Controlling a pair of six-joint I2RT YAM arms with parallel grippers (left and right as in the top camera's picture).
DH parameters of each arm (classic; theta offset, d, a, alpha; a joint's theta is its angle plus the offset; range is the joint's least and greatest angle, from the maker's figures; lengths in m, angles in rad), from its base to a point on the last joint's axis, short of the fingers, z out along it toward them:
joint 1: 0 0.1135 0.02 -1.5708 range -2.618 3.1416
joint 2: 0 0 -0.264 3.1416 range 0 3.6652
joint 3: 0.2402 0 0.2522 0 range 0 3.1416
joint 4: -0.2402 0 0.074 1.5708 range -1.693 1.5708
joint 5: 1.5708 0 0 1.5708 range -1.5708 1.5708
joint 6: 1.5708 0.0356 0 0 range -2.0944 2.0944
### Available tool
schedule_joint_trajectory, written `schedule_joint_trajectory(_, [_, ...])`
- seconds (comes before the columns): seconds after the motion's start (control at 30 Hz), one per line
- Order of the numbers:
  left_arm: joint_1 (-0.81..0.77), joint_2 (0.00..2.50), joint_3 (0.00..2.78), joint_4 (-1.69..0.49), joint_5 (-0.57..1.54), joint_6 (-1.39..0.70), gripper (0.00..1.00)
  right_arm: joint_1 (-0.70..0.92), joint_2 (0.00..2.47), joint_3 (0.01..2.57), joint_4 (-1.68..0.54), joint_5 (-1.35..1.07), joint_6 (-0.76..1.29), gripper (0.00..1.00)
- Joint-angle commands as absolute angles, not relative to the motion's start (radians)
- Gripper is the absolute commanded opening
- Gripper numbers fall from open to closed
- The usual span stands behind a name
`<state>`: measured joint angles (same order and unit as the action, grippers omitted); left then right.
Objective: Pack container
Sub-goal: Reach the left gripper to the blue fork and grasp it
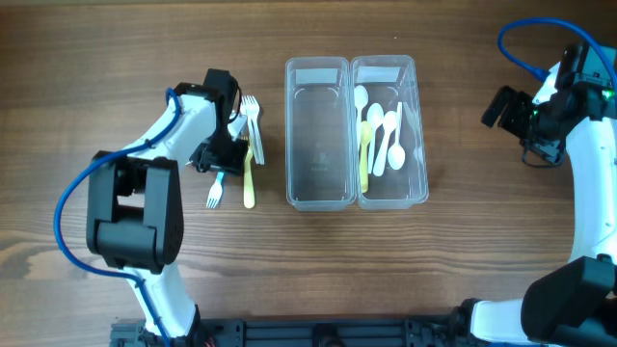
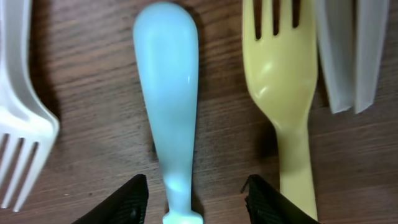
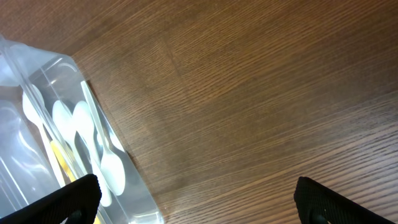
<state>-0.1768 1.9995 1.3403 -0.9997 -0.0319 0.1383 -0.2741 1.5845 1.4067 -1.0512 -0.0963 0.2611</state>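
Two clear containers stand side by side mid-table. The left container (image 1: 316, 135) is empty and the right container (image 1: 389, 130) holds several white spoons (image 1: 386, 135) and a yellow utensil. Forks lie left of them: a light blue fork (image 1: 215, 190), a yellow fork (image 1: 249, 178) and white forks (image 1: 253, 116). My left gripper (image 1: 220, 154) is open low over the forks. In the left wrist view its fingers (image 2: 197, 200) straddle the blue fork's handle (image 2: 168, 93), with the yellow fork (image 2: 283, 68) just right. My right gripper (image 1: 504, 106) is open and empty, right of the containers.
In the left wrist view a white fork (image 2: 18, 124) lies to the left and pale fork handles (image 2: 348, 50) lie at the upper right. The right wrist view shows the spoon container's corner (image 3: 134, 186) and bare wood under the open fingers (image 3: 196, 199).
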Motion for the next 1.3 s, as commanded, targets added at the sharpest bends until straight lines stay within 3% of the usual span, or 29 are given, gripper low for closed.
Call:
schedule_joint_trajectory(0.0, [-0.18,2.015,1.297,-0.972,-0.017,0.162,0.51,-0.275,1.592,1.398,-1.052,-0.085,0.262,1.0])
schedule_joint_trajectory(0.13, [-0.181,2.016,1.228,-0.91,-0.02,0.187,0.49,-0.275,1.592,1.398,-1.053,-0.085,0.262,1.0])
schedule_joint_trajectory(0.27, [-0.181,2.016,1.209,-0.893,-0.047,0.187,0.22,-0.275,1.592,1.398,-1.056,-0.085,0.262,1.0])
schedule_joint_trajectory(0.4, [-0.181,2.016,1.209,-0.904,-0.06,0.187,0.04,-0.275,1.592,1.398,-1.063,-0.085,0.262,1.0])
schedule_joint_trajectory(0.63, [-0.181,1.984,1.365,-1.099,-0.081,0.17,0.04,-0.275,1.592,1.398,-1.063,-0.085,0.262,1.0])
schedule_joint_trajectory(0.83, [-0.219,1.916,1.713,-1.367,-0.016,-0.061,0.04,-0.275,1.592,1.398,-1.062,-0.085,0.262,1.0])
schedule_joint_trajectory(0.97, [-0.324,1.861,1.789,-1.271,0.151,-0.188,0.04,-0.275,1.592,1.398,-1.06,-0.085,0.263,1.0])
schedule_joint_trajectory(1.27, [-0.561,1.983,1.786,-1.046,0.077,-0.433,0.04,-0.275,1.592,1.398,-1.06,-0.086,0.262,1.0])
